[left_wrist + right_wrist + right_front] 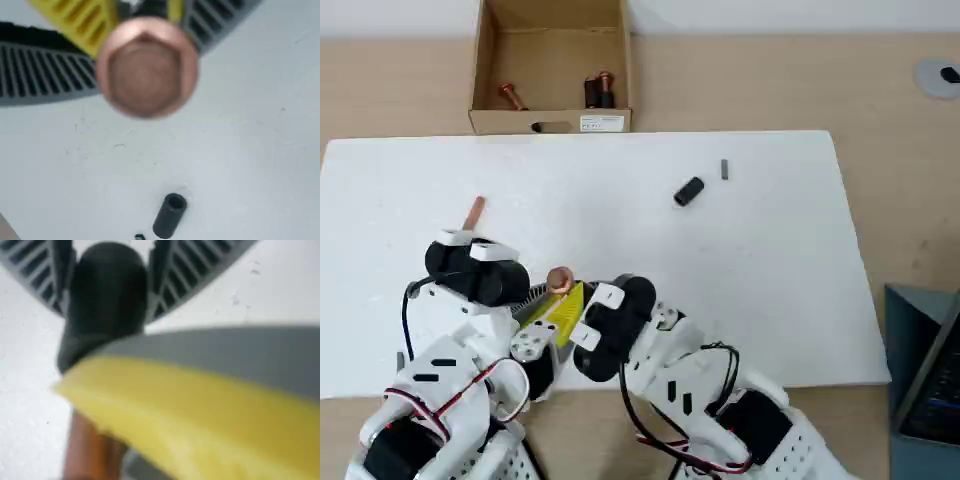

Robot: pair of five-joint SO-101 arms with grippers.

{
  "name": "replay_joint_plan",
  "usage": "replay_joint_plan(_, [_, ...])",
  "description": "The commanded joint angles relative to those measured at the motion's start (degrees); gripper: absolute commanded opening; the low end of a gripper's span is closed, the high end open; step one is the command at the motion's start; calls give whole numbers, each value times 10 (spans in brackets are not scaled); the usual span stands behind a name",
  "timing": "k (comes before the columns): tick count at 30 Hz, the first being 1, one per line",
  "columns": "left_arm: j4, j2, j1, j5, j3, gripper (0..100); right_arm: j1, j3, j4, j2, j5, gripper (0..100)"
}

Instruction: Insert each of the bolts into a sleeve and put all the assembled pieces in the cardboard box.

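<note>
One sleeve [107,295] between right fingers [190,270]

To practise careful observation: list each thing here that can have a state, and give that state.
Left end effector, shut on held bolt.
Right end effector, shut on held sleeve.
Held bolt, gripped; whether inserted, cannot tell.
Held sleeve, gripped.
Loose bolt, lying on mat.
Loose sleeve, on its side, empty.
Box, open, pieces inside.
</note>
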Motion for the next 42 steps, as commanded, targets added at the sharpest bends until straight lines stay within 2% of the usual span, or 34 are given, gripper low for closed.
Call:
replay_joint_plan(1, [-4, -1, -31, 31, -4, 171, -2, -38, -16, -63, 3, 9])
replay_joint_plan(4, [-1, -1, -61, 31, -4, 233, -2, -37, -16, -63, 3, 9])
replay_joint_plan(12, [0, 0, -101, 23, -53, 232, 0, -25, -16, -63, -2, 9])
replay_joint_plan(15, [0, 0, -106, 23, -75, 229, 29, -15, -18, -63, -14, 9])
replay_joint_plan(18, [0, 0, -141, 17, -98, 145, 73, -14, -18, -63, -46, 9])
replay_joint_plan(21, [-4, -1, -188, -58, -104, 0, 118, -15, -16, -63, -55, 9])
replay_joint_plan(24, [-4, -2, -258, -128, -96, 14, 153, -16, -16, -58, -63, 9])
replay_joint_plan(30, [-6, -2, -398, -163, 14, 3, 195, -48, -18, -56, -121, 9])
replay_joint_plan(33, [-42, -2, -439, -163, 91, 3, 218, -83, -16, -24, -120, 9])
replay_joint_plan(39, [-147, -2, -460, -164, 236, 3, 225, -220, -19, 189, -123, 9])
replay_joint_plan(42, [-184, -2, -460, -193, 281, 3, 226, -315, -20, 327, -122, 9])
